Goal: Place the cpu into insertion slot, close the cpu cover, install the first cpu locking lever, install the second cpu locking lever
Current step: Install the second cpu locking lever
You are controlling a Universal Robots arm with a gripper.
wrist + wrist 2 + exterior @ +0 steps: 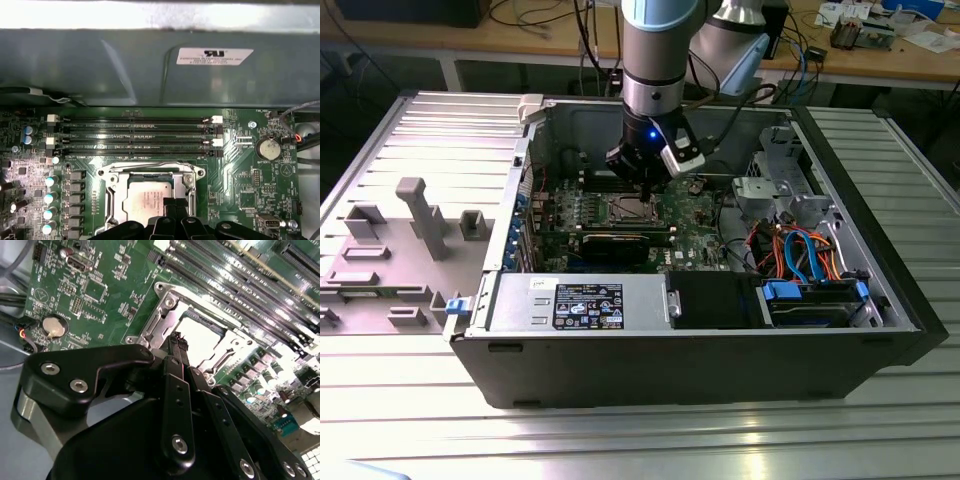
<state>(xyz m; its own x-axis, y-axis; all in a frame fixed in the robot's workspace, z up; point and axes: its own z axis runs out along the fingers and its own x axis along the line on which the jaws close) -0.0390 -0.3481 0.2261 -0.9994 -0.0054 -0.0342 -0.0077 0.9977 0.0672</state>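
Over the dark-framed square insertion slot (147,200), our black gripper's (178,342) jaws sit pressed together above the seated silver-grey cpu (145,202); we judge any sideways drift could scrape it.

The cpu (146,200), silver-grey top, lies flat and square inside the insertion slot (116,199) on the green board, just below the long black memory slots in the first wrist view; bright and glaring in the second wrist view (200,340). The cpu cover (150,175), a silver metal frame with a square cut-out, lies down around the chip, its top showing through the opening; seen also in the second wrist view (159,320). In the exterior view the slot (628,209) sits mid-board inside the open case.
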